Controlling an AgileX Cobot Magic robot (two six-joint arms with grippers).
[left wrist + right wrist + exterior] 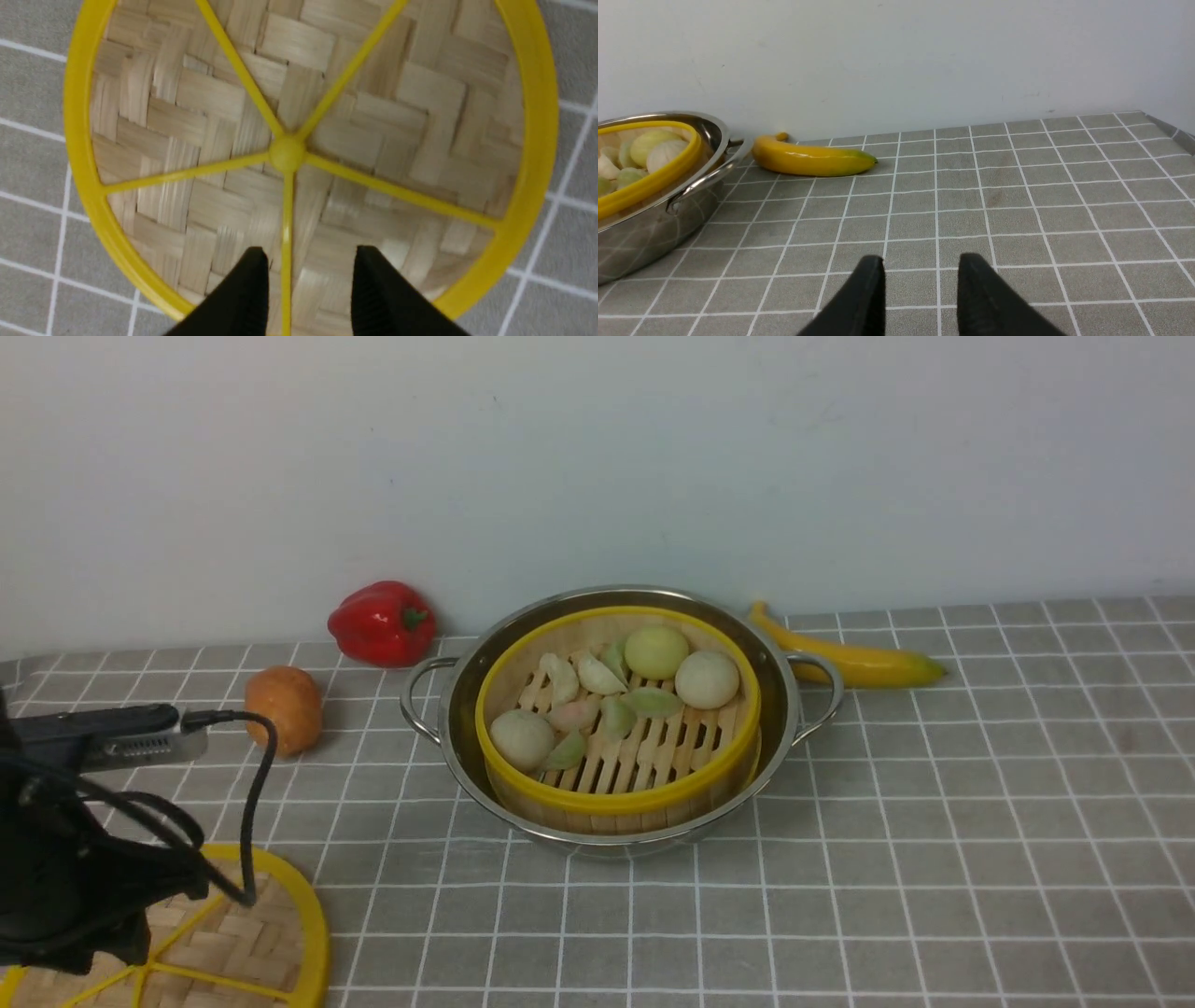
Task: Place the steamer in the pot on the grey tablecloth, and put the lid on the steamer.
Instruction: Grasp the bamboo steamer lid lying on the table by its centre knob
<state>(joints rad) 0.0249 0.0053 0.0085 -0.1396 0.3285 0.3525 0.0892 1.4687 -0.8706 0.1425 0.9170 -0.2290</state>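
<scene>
Pointing down at lid (373, 116): L gripper (310, 252), jaws apart.

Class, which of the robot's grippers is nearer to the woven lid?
Left. The left gripper hangs directly over the lid, jaws apart. The right gripper is over the tablecloth, to the right of the pot.

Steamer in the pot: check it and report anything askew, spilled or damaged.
Nothing stands out. The steamer sits inside the pot, rim roughly level, all buns and dumplings on its slatted floor, none spilled. The lid lies flat and intact on the grey tablecloth, the left gripper open over it.
</scene>
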